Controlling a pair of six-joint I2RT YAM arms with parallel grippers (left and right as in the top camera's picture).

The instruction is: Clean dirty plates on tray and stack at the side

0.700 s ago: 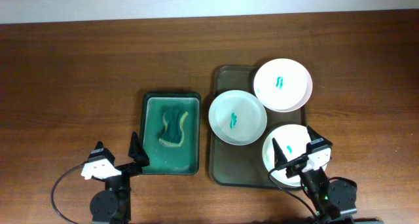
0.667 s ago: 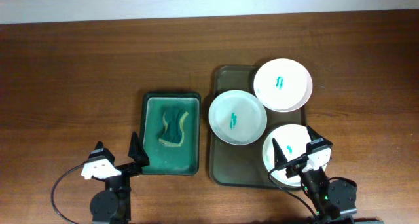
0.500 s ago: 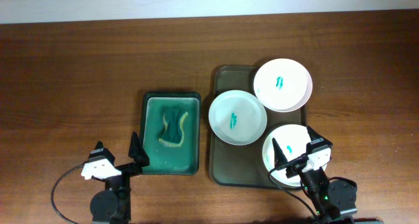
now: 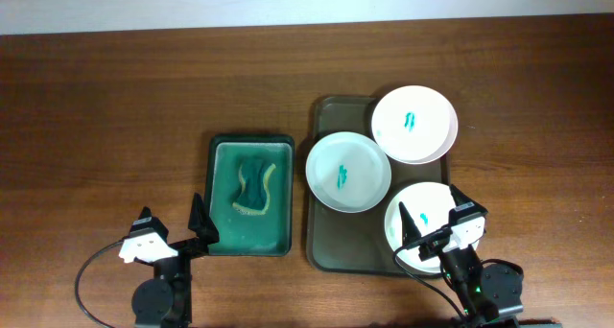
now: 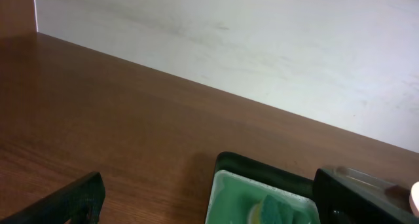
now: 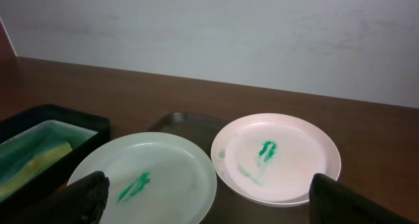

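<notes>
Three white plates lie on the dark olive-grey tray. The far plate and the middle plate each carry a teal smear; both also show in the right wrist view, far and middle. The near plate is partly hidden under my right gripper, which is open and empty above it; its jaws show in the right wrist view. My left gripper is open and empty at the near-left corner of the small green tray; it shows in the left wrist view.
A smaller bright green tray left of the big tray holds a green-and-yellow sponge; tray and sponge also show in the left wrist view. Bare wooden table lies around. A pale wall runs along the back.
</notes>
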